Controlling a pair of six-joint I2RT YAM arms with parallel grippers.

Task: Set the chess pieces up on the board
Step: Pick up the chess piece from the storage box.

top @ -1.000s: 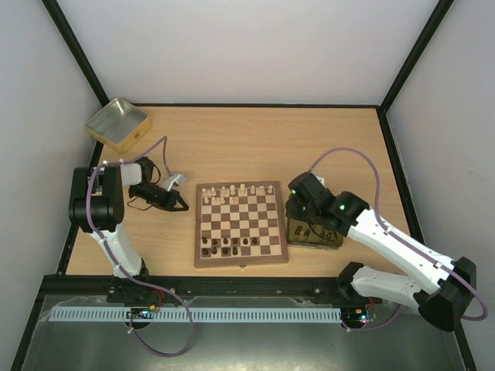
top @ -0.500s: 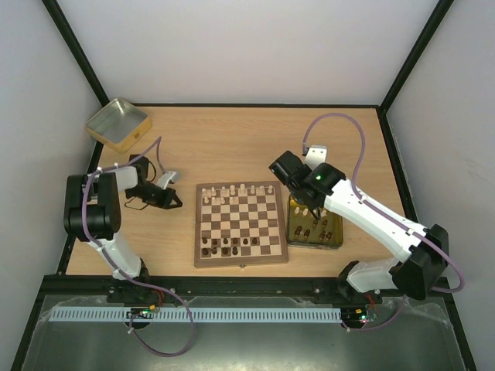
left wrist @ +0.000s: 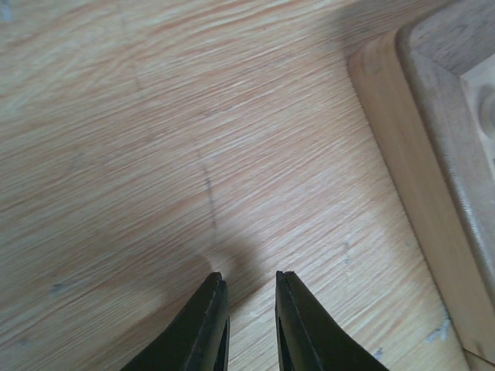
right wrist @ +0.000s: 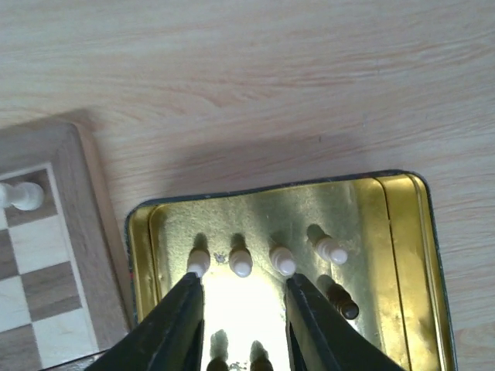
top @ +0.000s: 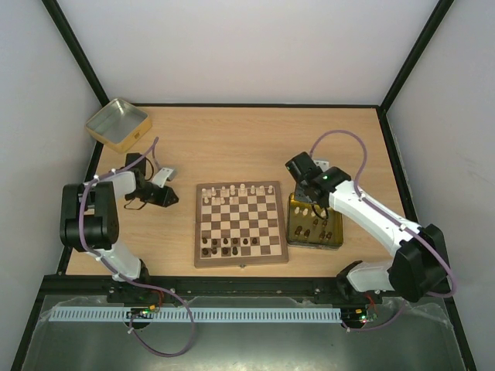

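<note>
The board (top: 240, 224) lies mid-table, with cream chess pieces (top: 232, 191) along its far rows and dark pieces (top: 228, 247) along its near rows. My right gripper (top: 308, 202) hangs open and empty over the gold tin (top: 334, 238) right of the board. In the right wrist view the gripper (right wrist: 244, 281) is above a row of cream pieces (right wrist: 241, 264), with a dark piece (right wrist: 343, 303) lying to the right of them. My left gripper (top: 173, 199) sits low over bare table left of the board. In the left wrist view it (left wrist: 248, 276) is narrowly open and empty.
A second gold tin (top: 117, 124) stands empty at the far left corner. The board's corner shows in the left wrist view (left wrist: 394, 147). The board's edge (right wrist: 85, 232), with one cream piece (right wrist: 22, 195) on it, shows in the right wrist view. Black frame posts bound the table.
The right gripper rose from the tin toward the board's far right corner, then came back over the tin's far end. The left gripper drew back leftward, away from the board.
</note>
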